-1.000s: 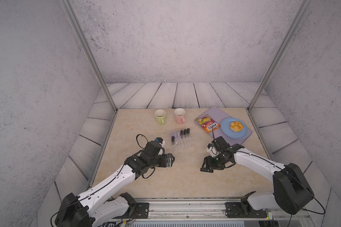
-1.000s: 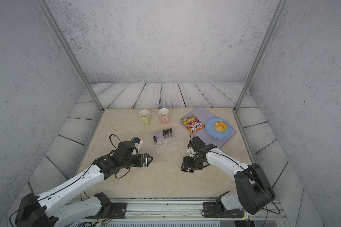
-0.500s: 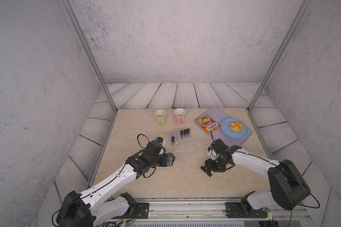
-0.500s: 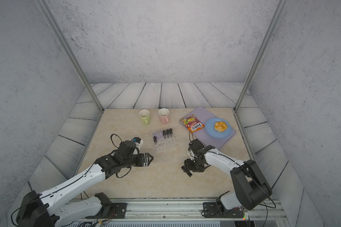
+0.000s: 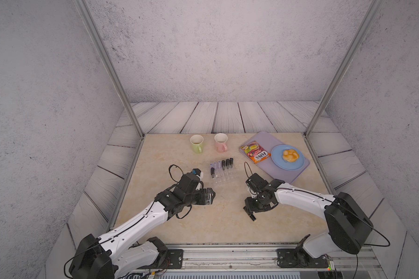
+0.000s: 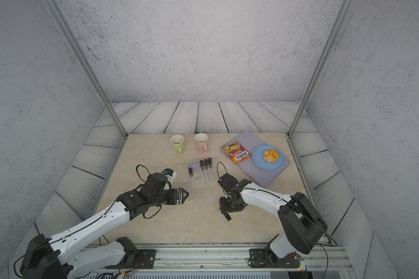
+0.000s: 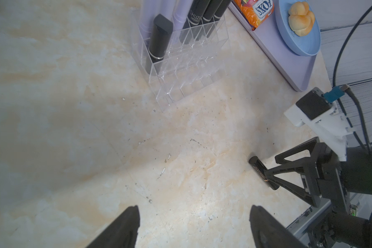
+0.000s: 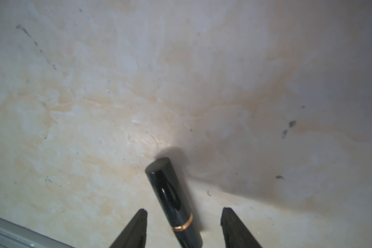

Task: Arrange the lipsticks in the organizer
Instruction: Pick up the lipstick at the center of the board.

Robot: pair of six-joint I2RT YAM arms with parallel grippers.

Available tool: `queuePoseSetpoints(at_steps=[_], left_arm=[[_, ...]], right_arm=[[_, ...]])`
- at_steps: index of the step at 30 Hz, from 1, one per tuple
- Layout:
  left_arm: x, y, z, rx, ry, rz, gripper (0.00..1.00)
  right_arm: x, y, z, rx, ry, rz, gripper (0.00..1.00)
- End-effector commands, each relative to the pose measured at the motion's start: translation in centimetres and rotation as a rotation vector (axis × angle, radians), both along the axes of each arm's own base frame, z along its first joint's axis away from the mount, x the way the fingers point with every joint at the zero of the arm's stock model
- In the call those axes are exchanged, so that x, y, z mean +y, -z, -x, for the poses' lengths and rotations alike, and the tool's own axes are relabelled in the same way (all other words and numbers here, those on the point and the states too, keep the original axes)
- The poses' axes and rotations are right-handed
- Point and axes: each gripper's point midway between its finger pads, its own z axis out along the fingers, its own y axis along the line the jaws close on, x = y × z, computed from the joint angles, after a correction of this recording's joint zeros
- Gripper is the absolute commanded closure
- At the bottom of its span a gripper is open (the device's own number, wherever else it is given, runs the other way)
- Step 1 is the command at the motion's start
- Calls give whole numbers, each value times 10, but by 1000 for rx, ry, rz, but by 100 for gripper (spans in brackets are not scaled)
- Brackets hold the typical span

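The right fingers (image 8: 135,232) have been swung down and drawn narrower since a second ago. A glossy black lipstick (image 8: 172,197) with a gold band is straddled, untouched, gaps showing on both sides. It lies flat on the worktop (image 5: 203,229), near-right of the organizer (image 5: 224,175). The left fingers (image 7: 122,227) are held wide, empty.

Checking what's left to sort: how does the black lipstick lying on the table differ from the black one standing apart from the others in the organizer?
The loose lipstick lies flat on the table, between the open jaws of the right gripper; the lone lipstick stands upright in an organizer cell. The loose lipstick's band looks gold, the lone lipstick's silver. Both are black, but only the loose one is glossy.
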Motion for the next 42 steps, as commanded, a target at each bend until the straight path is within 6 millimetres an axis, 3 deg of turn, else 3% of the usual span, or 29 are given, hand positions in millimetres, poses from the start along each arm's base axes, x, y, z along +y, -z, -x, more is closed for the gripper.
queuePoseSetpoints(at_steps=[1, 10, 14, 18, 21, 26, 29, 34, 42], left_arm=[[0, -2, -1, -10, -10, 0, 14], [1, 0, -1, -9, -14, -7, 14], [0, 1, -1, -4, -9, -5, 15], [-5, 5, 6, 17, 35, 9, 21], [-18, 2, 16, 13, 92, 79, 23], [-64, -22, 34, 17, 226, 360, 22], [-90, -29, 45, 30, 329, 410, 22], [-107, -54, 44, -40, 398, 448, 31], [-110, -80, 32, -113, 373, 489, 46]], right_arm=[[-6, 8, -9, -34, 30, 104, 47], [8, 22, -11, -10, -41, 156, 72], [12, 13, -15, -28, -31, 140, 84], [25, -19, -26, -110, -19, 41, 90], [45, -60, -39, -262, -45, -131, 93], [71, -145, -52, -619, -81, -511, 98], [84, -186, -49, -725, -107, -700, 99], [104, -211, -42, -676, -95, -882, 99], [107, -218, -36, -632, -55, -988, 100]])
